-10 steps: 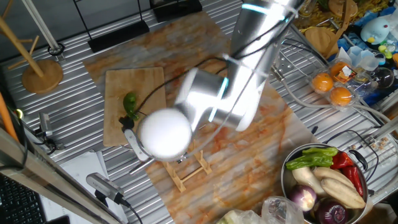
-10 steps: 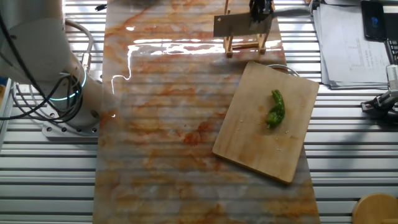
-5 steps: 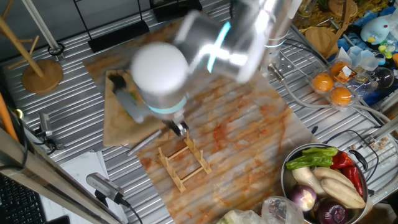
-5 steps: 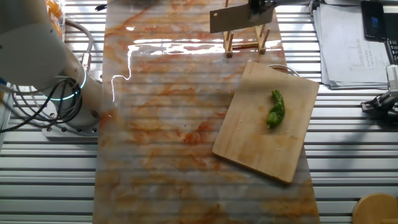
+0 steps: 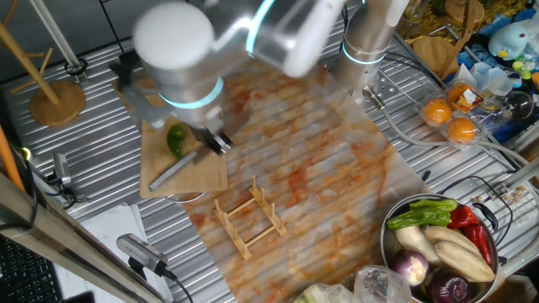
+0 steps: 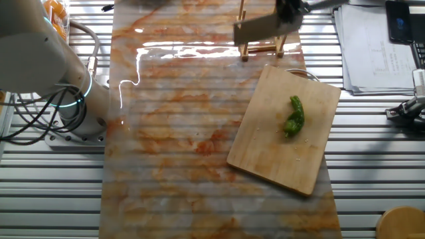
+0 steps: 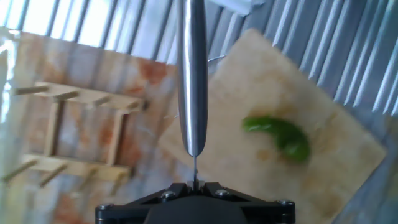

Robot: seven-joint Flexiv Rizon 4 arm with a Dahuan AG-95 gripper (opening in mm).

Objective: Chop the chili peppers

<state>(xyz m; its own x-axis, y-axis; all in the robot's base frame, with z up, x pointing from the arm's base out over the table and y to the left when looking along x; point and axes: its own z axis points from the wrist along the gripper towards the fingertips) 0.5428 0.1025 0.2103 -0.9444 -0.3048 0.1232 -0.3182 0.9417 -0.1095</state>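
Gripper [image 7: 194, 184] pinches the blade of one steel cleaver-style knife [image 6: 260, 28] near its handle, jaws pressed onto it; in the hand view the handle [image 7: 192, 74] runs straight toward 12 o'clock from the jaws. Versus half a second ago, in one fixed view the arm's white rounded joint has swung from over the board toward 10 o'clock, uncovering the pepper, and the knife now lies over the rectangular light wooden cutting board [image 5: 202, 168] instead of off its lower edge. In the other fixed view the blade has shifted slightly toward 3 o'clock and sits above the small slatted wooden rack [image 6: 260, 46]; board and pepper are unchanged there. Counts: one knife, one board, one rack, one small curved glossy bright green chili pepper [image 6: 294, 117], uncut, in a single piece. Pepper lies on the board, toward its 3 o'clock side in the other fixed view, long axis running about 12 to 6 o'clock with a slight bow. In the hand view the pepper [image 7: 277, 135] sits at 3 o'clock of the handle's near end, apart from it, long axis running 10 to 4 o'clock. Board rests on one orange-and-white marbled mat [image 6: 172, 133].
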